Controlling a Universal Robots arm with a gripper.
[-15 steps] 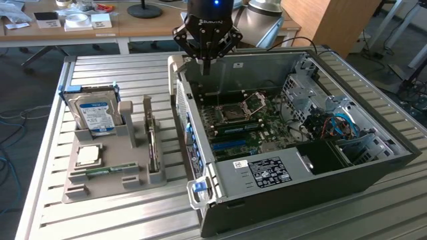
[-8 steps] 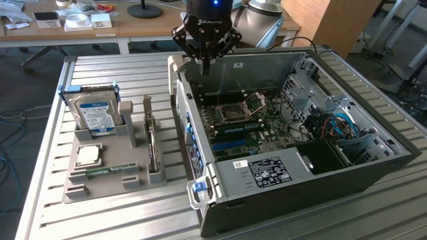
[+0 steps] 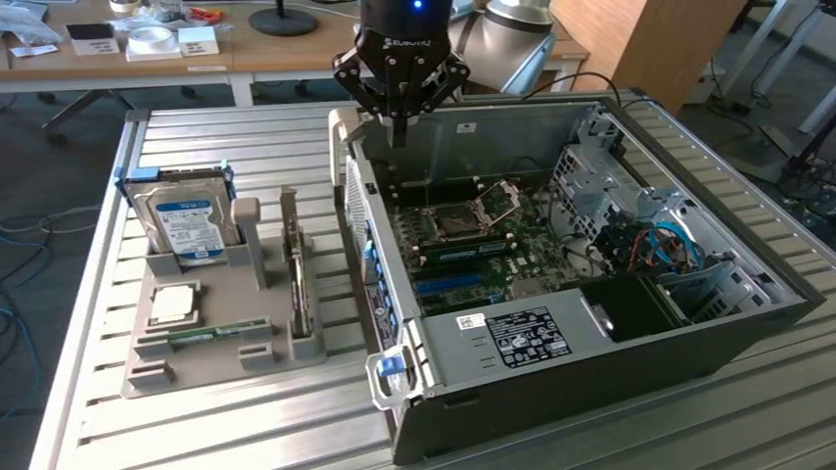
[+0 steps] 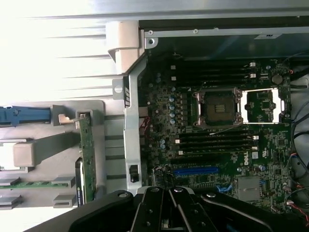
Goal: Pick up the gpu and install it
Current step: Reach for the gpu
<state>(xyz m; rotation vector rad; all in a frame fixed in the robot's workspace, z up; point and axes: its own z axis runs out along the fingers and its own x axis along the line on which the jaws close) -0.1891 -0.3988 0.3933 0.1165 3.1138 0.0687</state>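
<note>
The gpu [image 3: 298, 269] stands on edge as a thin strip in a slot of the grey holder tray [image 3: 196, 367], on the exterior view's left of the open computer case [image 3: 575, 333]. In the wrist view the gpu [image 4: 87, 145] is a narrow green-edged strip beside the case wall. My gripper [image 3: 397, 129] hangs over the case's far corner nearest the tray, fingers shut together with nothing between them. The wrist view has the gripper [image 4: 172, 194] above the motherboard [image 4: 217, 145], close to the blue expansion slot [image 4: 195, 170].
On the tray sit a hard drive [image 3: 190, 220] with a blue-white label, a processor [image 3: 174, 304] and a small memory stick [image 3: 215, 333]. Cables [image 3: 660, 245] and drive cages crowd the case's far side. A desk [image 3: 170, 49] with clutter stands behind the slatted table [image 3: 235, 147].
</note>
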